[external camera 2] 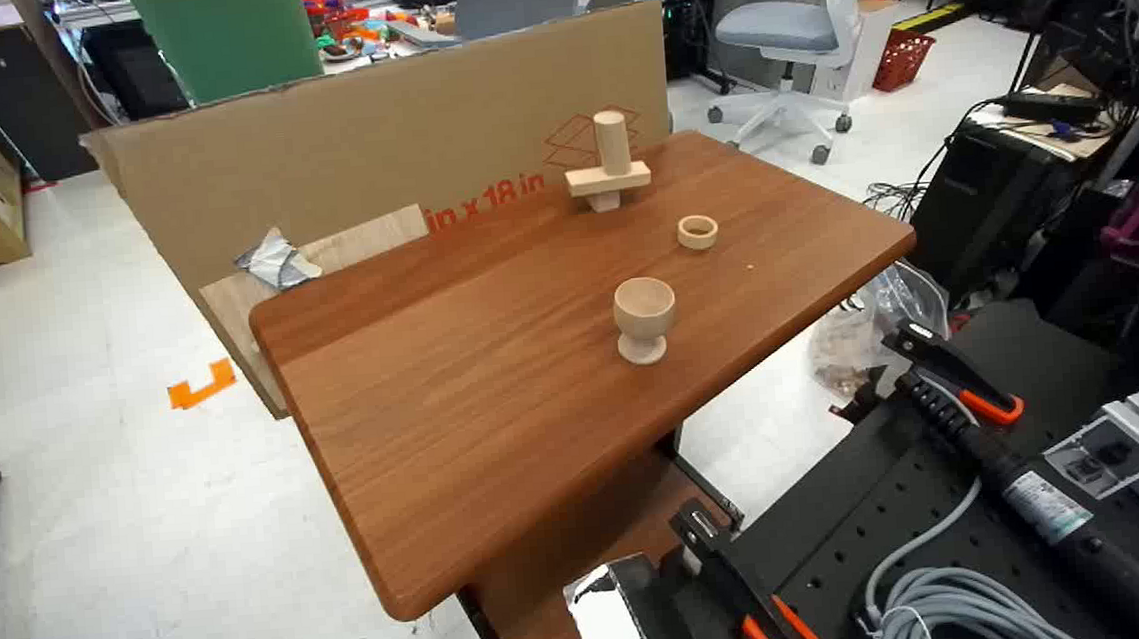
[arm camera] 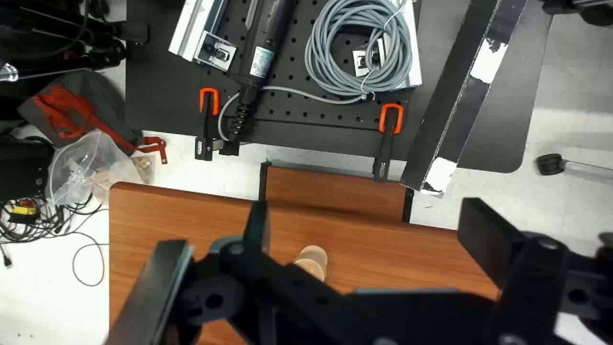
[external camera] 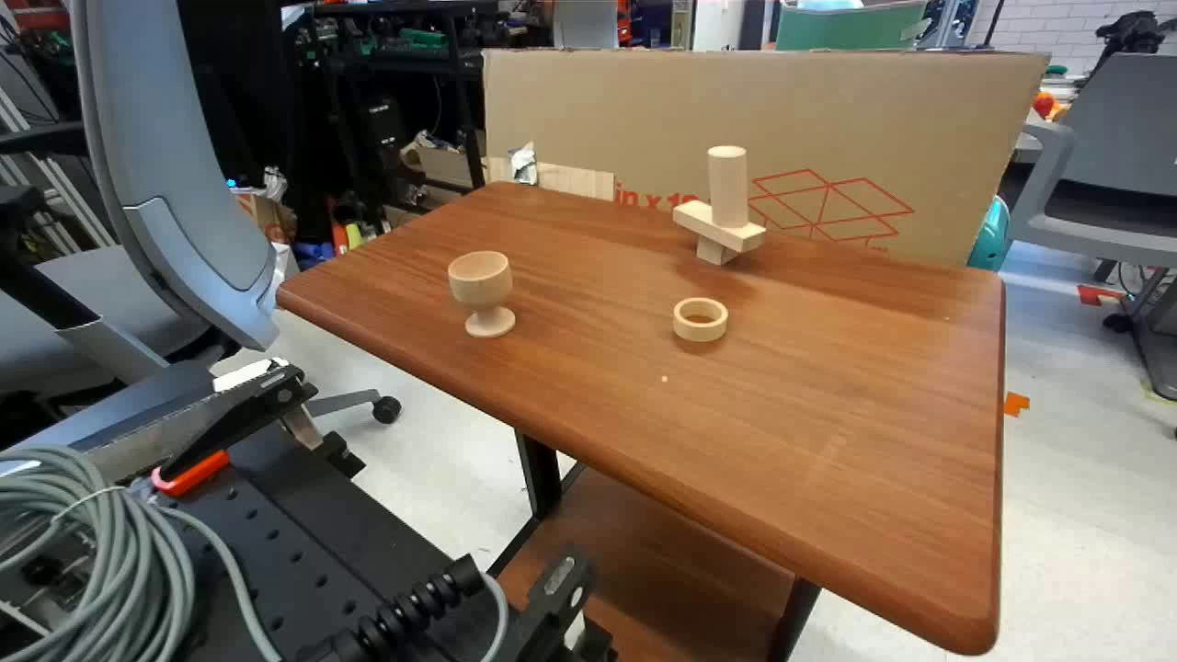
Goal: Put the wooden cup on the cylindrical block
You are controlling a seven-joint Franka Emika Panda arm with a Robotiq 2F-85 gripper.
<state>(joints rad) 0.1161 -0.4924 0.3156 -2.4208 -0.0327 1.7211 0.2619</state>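
The gripper (arm camera: 365, 225) is seen with jaws wide apart. Just inside the table's (external camera: 809, 386) near edge the cup (external camera: 481, 287) is stood upright; beyond, to one side, a ring (external camera: 700, 333) is seen. Across broad room, by the far edge, the upright block (external camera: 729, 190) is backed by cardboard (external camera: 598, 110).

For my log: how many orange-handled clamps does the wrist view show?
2, both at the edge of the black platform: one clamp beside the black connector, the other clamp nearer the coiled cable. The jaws may hide others.
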